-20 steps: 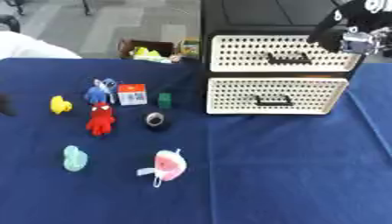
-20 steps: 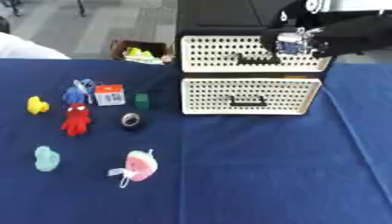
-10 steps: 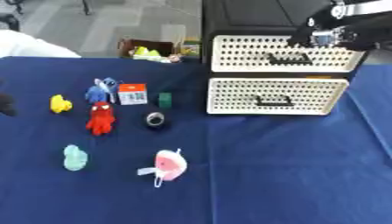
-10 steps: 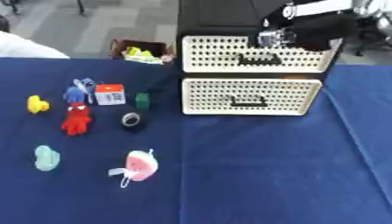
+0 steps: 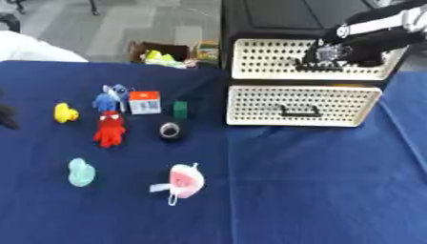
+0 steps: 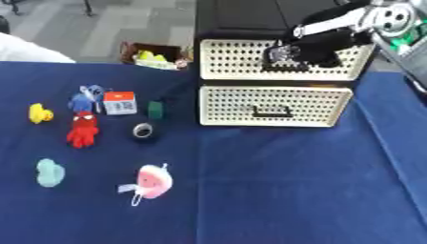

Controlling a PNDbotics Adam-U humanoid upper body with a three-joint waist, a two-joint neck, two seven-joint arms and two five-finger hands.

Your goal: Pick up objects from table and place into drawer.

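A black unit holds an upper drawer (image 5: 271,59) and a lower drawer (image 5: 259,106), both white, perforated and closed. My right hand (image 6: 286,53) reaches in from the upper right and sits at the upper drawer's black handle (image 5: 321,67). Its grip is blurred. On the blue cloth to the left lie a yellow duck (image 5: 64,113), a blue figure (image 5: 106,98), a red figure (image 5: 109,129), a white and orange cube (image 5: 144,102), a green block (image 5: 180,108), a black ring (image 5: 170,130), a teal toy (image 5: 81,171) and a pink round toy (image 5: 185,180). A dark shape at the left edge (image 5: 6,116) looks like my left hand.
A black cabinet (image 5: 283,19) forms the body of the drawer unit. A cardboard box (image 5: 163,51) with yellow-green things sits beyond the table's far edge. The blue tablecloth (image 5: 317,190) runs bare in front of the drawers and to the right.
My right hand has moved left and a little down across the upper drawer's front, reaching its handle. The toys and the drawers have not moved.
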